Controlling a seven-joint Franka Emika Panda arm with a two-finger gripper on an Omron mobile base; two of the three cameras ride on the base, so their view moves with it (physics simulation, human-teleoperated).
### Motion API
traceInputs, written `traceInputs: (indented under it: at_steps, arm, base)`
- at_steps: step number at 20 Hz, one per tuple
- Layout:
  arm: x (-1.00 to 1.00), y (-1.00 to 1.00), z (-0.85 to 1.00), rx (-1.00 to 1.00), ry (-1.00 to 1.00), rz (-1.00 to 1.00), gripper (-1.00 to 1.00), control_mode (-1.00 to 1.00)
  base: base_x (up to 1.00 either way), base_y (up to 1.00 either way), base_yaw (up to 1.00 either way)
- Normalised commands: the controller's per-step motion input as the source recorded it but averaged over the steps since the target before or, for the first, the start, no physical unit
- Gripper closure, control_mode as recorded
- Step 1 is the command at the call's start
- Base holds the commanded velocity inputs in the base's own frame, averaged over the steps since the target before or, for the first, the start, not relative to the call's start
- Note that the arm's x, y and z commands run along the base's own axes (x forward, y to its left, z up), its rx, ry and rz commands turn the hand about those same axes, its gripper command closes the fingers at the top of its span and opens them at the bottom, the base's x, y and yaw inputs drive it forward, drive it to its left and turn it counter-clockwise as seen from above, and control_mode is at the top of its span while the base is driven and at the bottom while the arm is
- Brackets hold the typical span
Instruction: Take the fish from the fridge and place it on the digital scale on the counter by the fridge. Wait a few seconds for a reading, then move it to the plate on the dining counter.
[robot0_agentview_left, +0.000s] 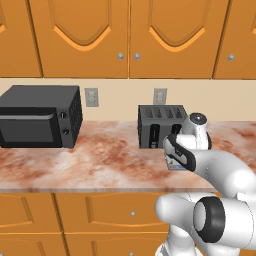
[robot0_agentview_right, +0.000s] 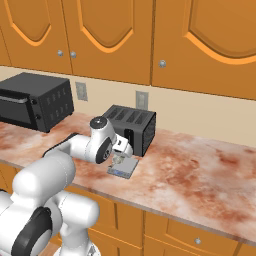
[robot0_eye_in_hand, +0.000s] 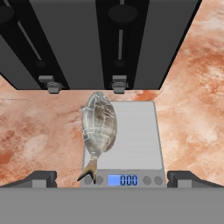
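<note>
Silvery-grey striped fish (robot0_eye_in_hand: 99, 127) lies on the flat light-grey square digital scale (robot0_eye_in_hand: 135, 140), along its left edge, tail over the front corner by the blue display. Scale sits on the reddish-brown marbled stone bench (robot0_eye_in_hand: 35, 135), just before the black slotted toaster (robot0_eye_in_hand: 100, 39). Pincer (robot0_eye_in_hand: 112, 178) spread wide above the fish, grasping nothing.

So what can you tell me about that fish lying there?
The fish is small, silvery grey with brownish scale markings, an oval flat body and a dark forked tail. It lies on its side along the left edge of the digital scale, partly overhanging onto the marbled counter, head toward the black toaster, tail by the scale's blue display. Nothing grips it: the open tool hangs above, its fingers apart on either side.
</note>
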Motion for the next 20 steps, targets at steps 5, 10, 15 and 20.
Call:
traceInputs:
  at_steps: [5, 10, 15, 20]
  arm:
    - [0.0, 0.0, 0.0, 0.0, 0.0, 0.0, -1.0, -1.0]
    - [0.0, 0.0, 0.0, 0.0, 0.0, 0.0, -1.0, -1.0]
    - [0.0, 0.0, 0.0, 0.0, 0.0, 0.0, -1.0, -1.0]
    - [0.0, 0.0, 0.0, 0.0, 0.0, 0.0, -1.0, -1.0]
  base:
    - [0.0, 0.0, 0.0]
    - [0.0, 0.0, 0.0]
    - [0.0, 0.0, 0.0]
    - [0.0, 0.0, 0.0]
